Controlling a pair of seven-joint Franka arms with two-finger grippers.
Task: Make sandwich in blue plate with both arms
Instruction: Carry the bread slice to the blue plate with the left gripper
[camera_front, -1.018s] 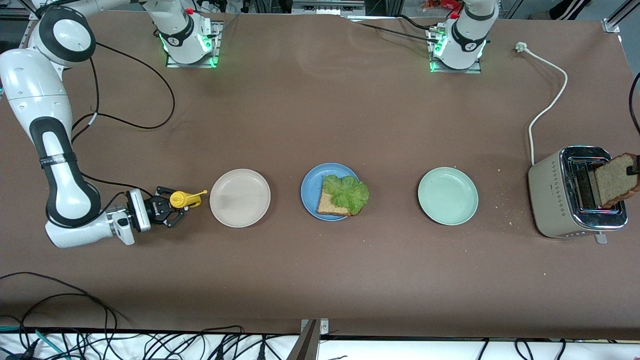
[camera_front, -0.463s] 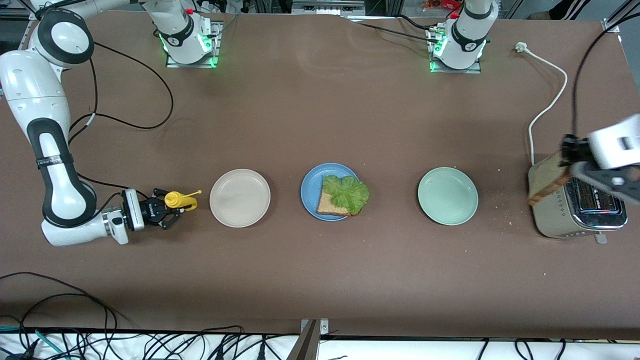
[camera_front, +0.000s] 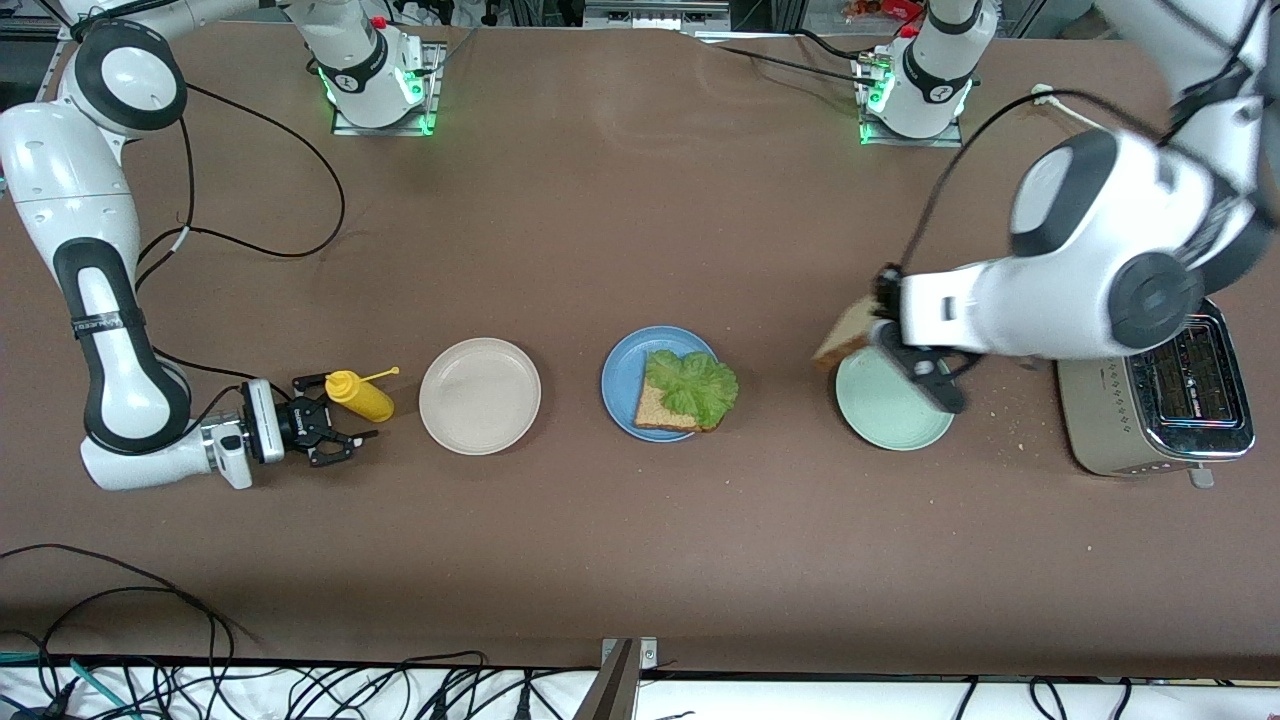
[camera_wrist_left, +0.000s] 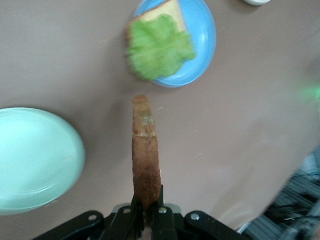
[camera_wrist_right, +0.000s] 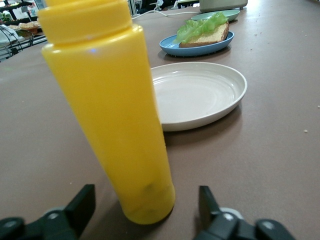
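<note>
Brown bread slice (camera_wrist_left: 146, 165) sits clamped edge-on in our left gripper (camera_wrist_left: 148, 212), up over the pale green plate (camera_front: 893, 408). On the blue plate (camera_front: 621, 378), between the green one and the beige plate (camera_front: 480, 396), we see one slice (camera_front: 662, 408) topped with lettuce (camera_front: 692, 385). Our right gripper (camera_front: 322, 433) rests low by the yellow bottle (camera_wrist_right: 112, 107), fingers (camera_wrist_right: 80, 205) spread wide apart, gripping nothing.
</note>
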